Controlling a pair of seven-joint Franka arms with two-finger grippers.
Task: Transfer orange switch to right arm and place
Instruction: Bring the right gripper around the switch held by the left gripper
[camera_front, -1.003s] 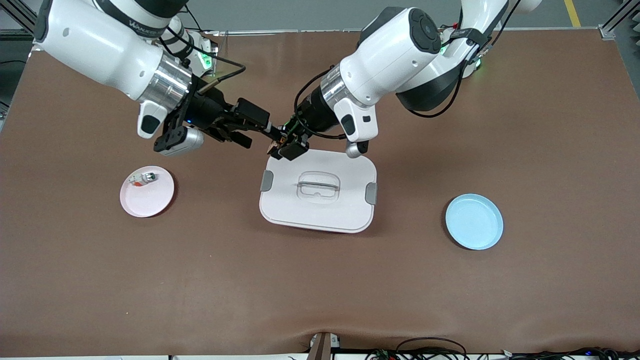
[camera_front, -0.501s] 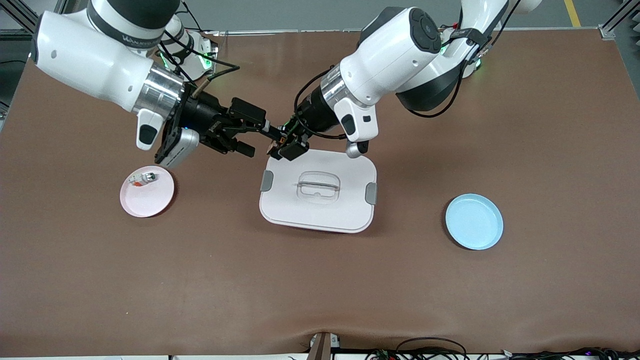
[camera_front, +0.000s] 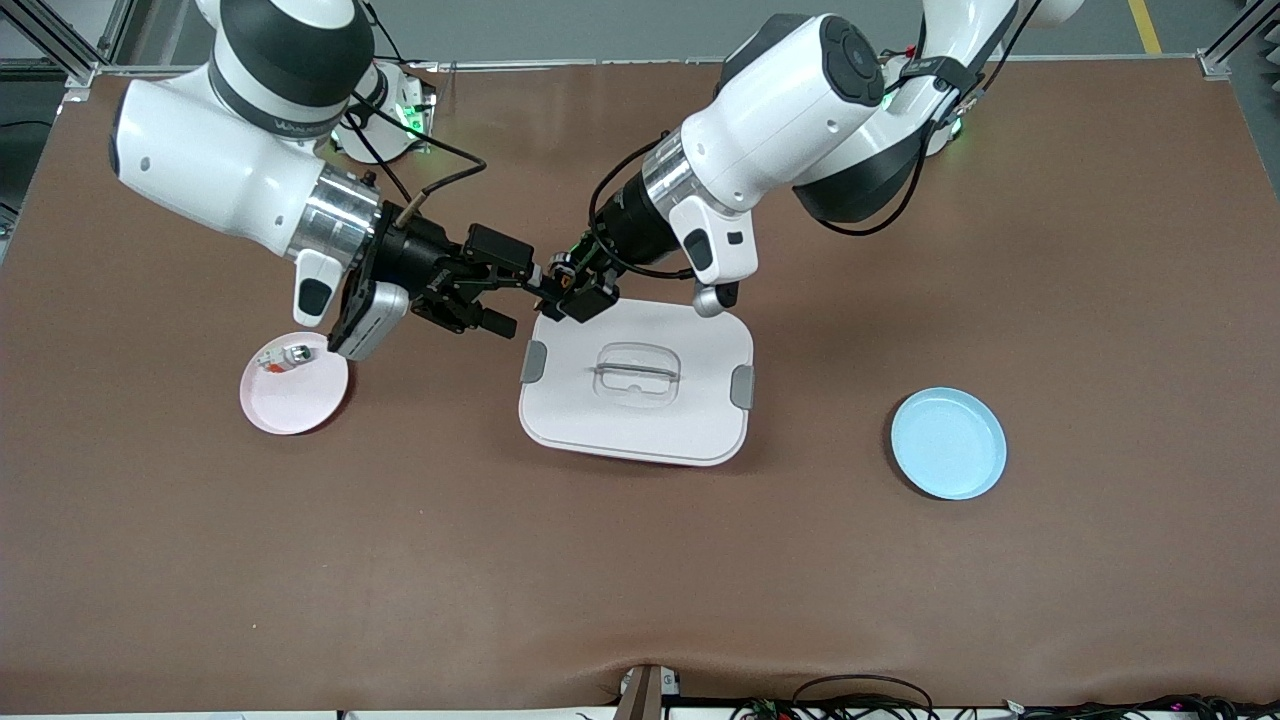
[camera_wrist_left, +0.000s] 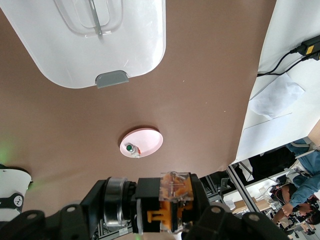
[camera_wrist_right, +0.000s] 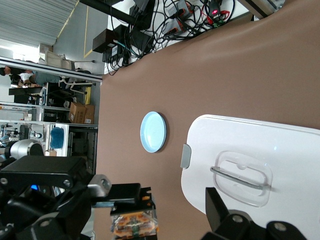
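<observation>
The orange switch (camera_front: 563, 284), a small black block with an orange centre, hangs in the air over the table beside a corner of the white box. My left gripper (camera_front: 574, 293) is shut on it. In the left wrist view the switch (camera_wrist_left: 175, 202) fills the space at my left gripper (camera_wrist_left: 150, 212). My right gripper (camera_front: 528, 298) is open and level with the switch, one fingertip close against it. In the right wrist view the switch (camera_wrist_right: 135, 220) sits between the spread fingers of my right gripper (camera_wrist_right: 150, 207).
A white lidded box (camera_front: 640, 425) with a clear handle lies mid-table. A pink plate (camera_front: 295, 400) holding a small silver-white piece (camera_front: 285, 357) lies under my right arm. A blue plate (camera_front: 948, 443) lies toward the left arm's end.
My right arm has swung and its wrist has turned, bringing the open gripper in around the switch. My left gripper has held still with the switch.
</observation>
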